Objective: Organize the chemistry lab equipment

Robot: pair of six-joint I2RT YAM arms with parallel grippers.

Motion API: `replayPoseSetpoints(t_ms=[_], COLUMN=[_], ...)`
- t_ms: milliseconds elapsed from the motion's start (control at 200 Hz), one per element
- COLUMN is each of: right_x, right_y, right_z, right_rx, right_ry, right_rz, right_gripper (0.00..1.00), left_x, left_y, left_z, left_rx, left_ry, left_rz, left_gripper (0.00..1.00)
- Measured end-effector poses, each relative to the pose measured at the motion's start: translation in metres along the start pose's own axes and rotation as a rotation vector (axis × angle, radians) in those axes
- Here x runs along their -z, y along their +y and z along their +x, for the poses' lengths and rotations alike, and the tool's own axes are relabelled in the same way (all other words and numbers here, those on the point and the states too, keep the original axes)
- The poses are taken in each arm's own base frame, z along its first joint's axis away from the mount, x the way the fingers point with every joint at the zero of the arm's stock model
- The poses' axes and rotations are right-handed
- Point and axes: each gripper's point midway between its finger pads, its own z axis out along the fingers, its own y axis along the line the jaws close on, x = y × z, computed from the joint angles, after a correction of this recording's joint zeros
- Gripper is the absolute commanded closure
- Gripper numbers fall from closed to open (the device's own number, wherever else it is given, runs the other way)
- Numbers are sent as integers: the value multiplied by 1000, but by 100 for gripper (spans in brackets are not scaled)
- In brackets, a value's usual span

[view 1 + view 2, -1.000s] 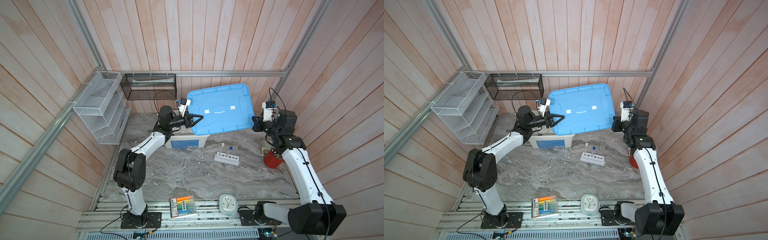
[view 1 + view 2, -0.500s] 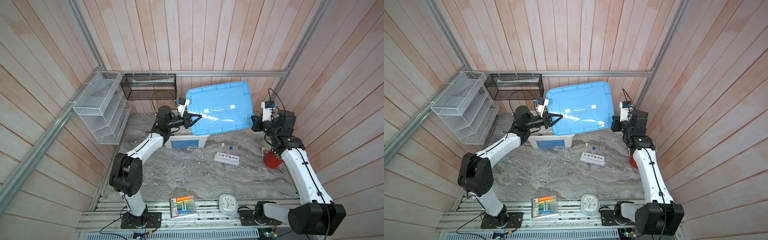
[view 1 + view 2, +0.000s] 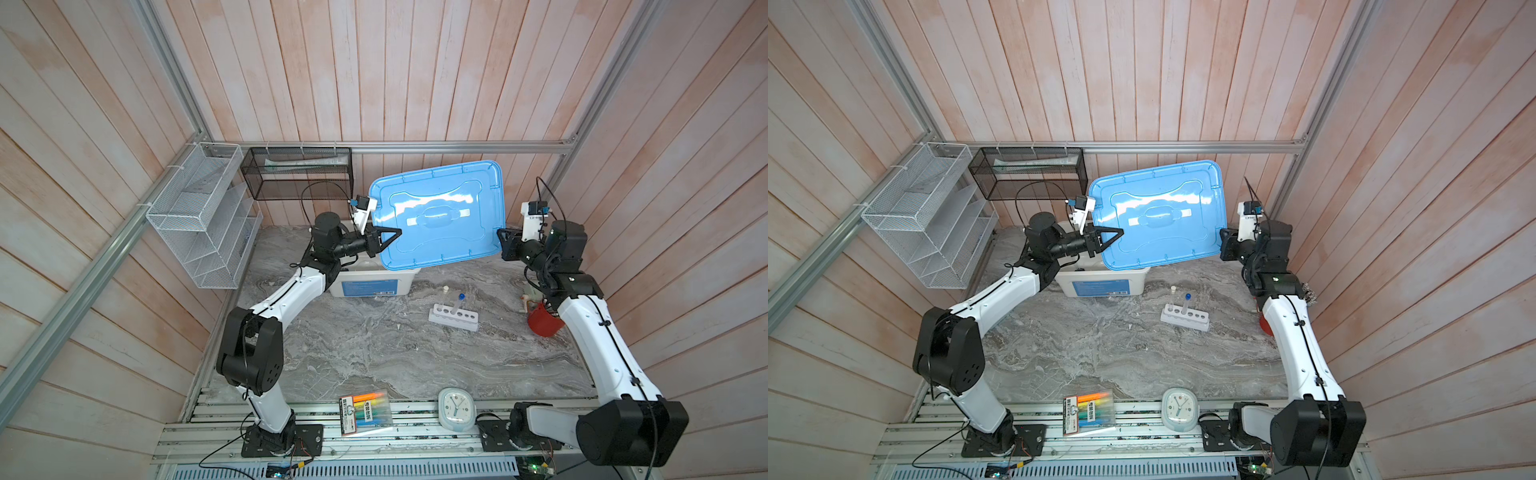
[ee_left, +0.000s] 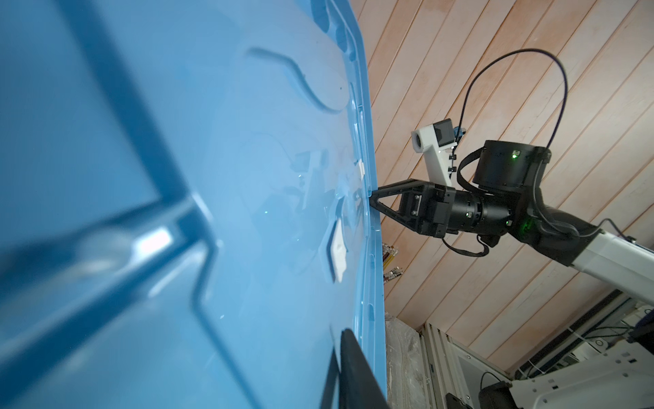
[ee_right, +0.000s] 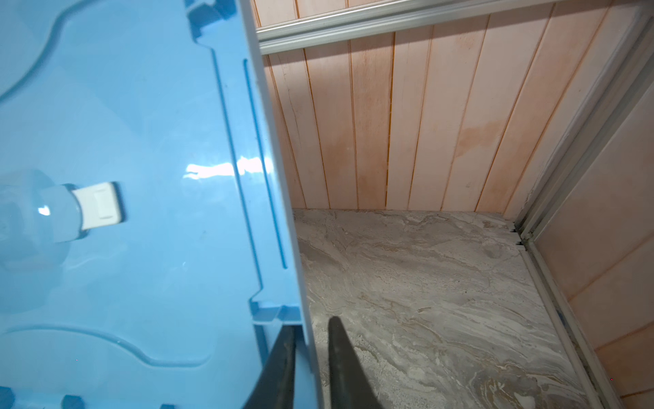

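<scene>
White six-hole plastic rack (image 3: 453, 318) sits on the grey marbled tabletop (image 3: 374, 353), about 3 o'clock of centre in both top views. Two thin clear tubes stand in it toward its 9 o'clock end: the white-capped tube (image 3: 445, 296) is upright and the blue-capped tube (image 3: 458, 304) leans a bit.

At 12 o'clock I've got the rectangular blue plastic lid (image 3: 436, 216) tilted in the air over the white plastic bin (image 3: 370, 284), hiding most of its opening.

Left gripper (image 3: 397, 233) is pinched narrow on the lid's 9 o'clock edge. One finger is on top; the other is hidden underneath.

Right gripper (image 5: 311, 324) is at the 3 o'clock edge, jaws slightly parted astride the rim. One finger (image 5: 339, 354) stands clear of it.

Red cup (image 3: 542, 324) is at 3 o'clock beyond the rack, partly behind my right arm. Round white clock (image 3: 456, 409) is at 6 o'clock on the front rail.
</scene>
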Motion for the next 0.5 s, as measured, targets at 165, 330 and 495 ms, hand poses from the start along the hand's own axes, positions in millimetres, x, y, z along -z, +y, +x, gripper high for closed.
replayPoseSetpoints(t_ms=[165, 330, 495], right_x=[-13, -12, -2], right_y=[3, 7, 5], right_z=[3, 1, -8], right_rx=[-22, -31, -36], right_ry=[-3, -10, -39], right_rz=[-7, -10, 26], right_gripper=[53, 44, 39], left_x=[5, 13, 33], left_y=[2, 2, 4], left_z=[-5, -13, -31], left_rx=[-17, -96, -267], left_ry=[-17, -14, -12], left_rz=[-28, -111, -295], left_gripper=[100, 100, 100])
